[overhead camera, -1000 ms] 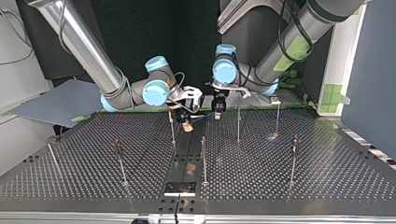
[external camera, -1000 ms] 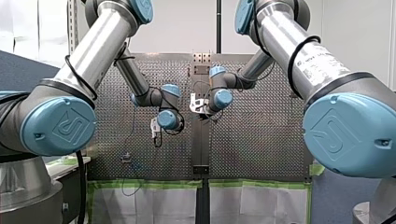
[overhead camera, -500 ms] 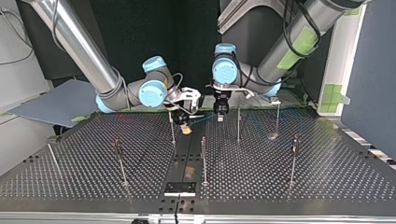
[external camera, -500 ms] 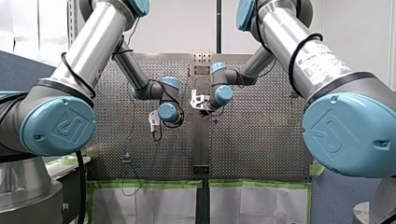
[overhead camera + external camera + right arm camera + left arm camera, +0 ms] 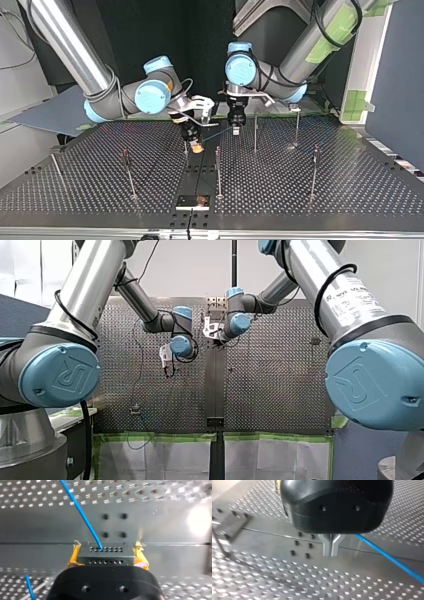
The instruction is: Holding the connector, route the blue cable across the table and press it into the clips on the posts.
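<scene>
Right end effector [image 5: 107,555] clamped on connector [image 5: 105,559], left end effector [image 5: 331,548] closed beside cable [image 5: 82,512]: mid-routing, next needing cable lowered into post [image 5: 255,132] clip.

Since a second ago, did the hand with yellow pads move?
Yes. In the top view my right hand has come higher, toward the camera.
</scene>
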